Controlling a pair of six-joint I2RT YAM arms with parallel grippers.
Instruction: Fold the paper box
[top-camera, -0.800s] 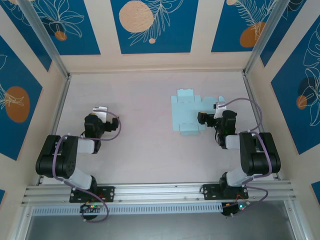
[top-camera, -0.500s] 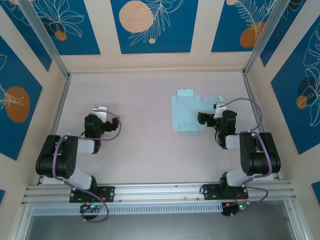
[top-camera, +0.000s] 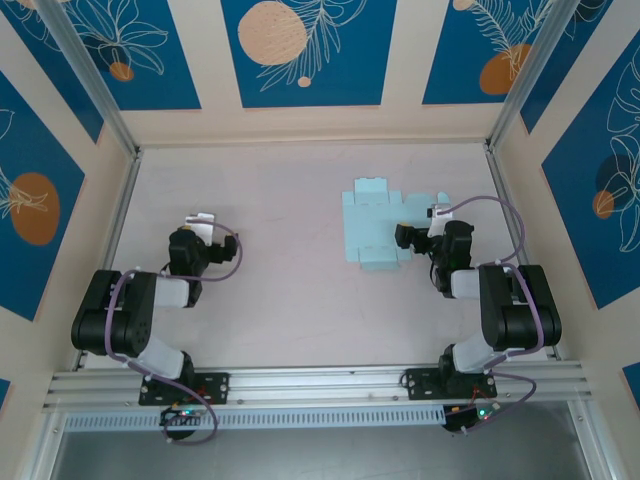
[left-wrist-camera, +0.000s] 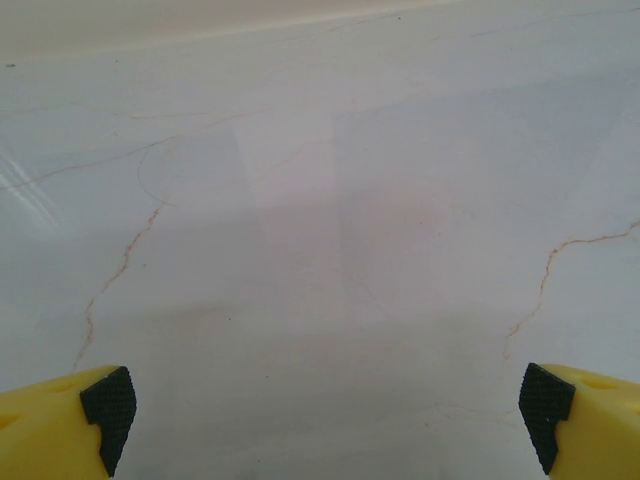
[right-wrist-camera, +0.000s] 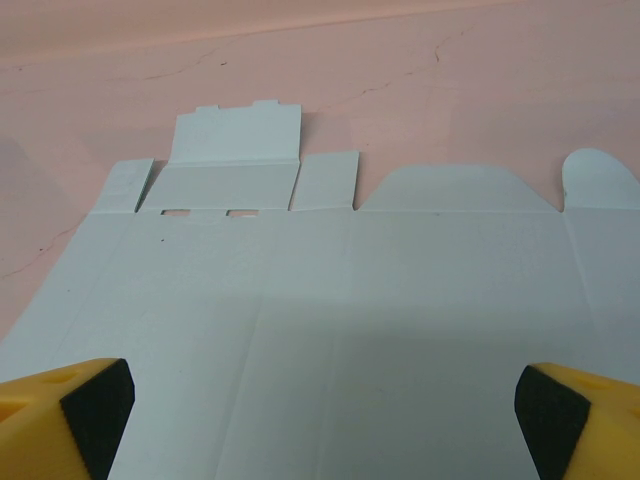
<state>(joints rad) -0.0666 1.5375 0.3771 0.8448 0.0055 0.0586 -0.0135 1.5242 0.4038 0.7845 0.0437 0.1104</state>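
While the right claw (right-wrist-camera: 325, 412) gapes wide, the paper box (right-wrist-camera: 330, 270) lies seemingly beneath it.

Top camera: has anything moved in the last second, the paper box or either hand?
Nothing visibly changed. The paper box lies as a flat, unfolded sheet on the table. The right hand is open over the sheet and the left hand is open over bare table, neither holding anything.

Overhead from behind, wrist views low, right shares paper box (top-camera: 375, 235)
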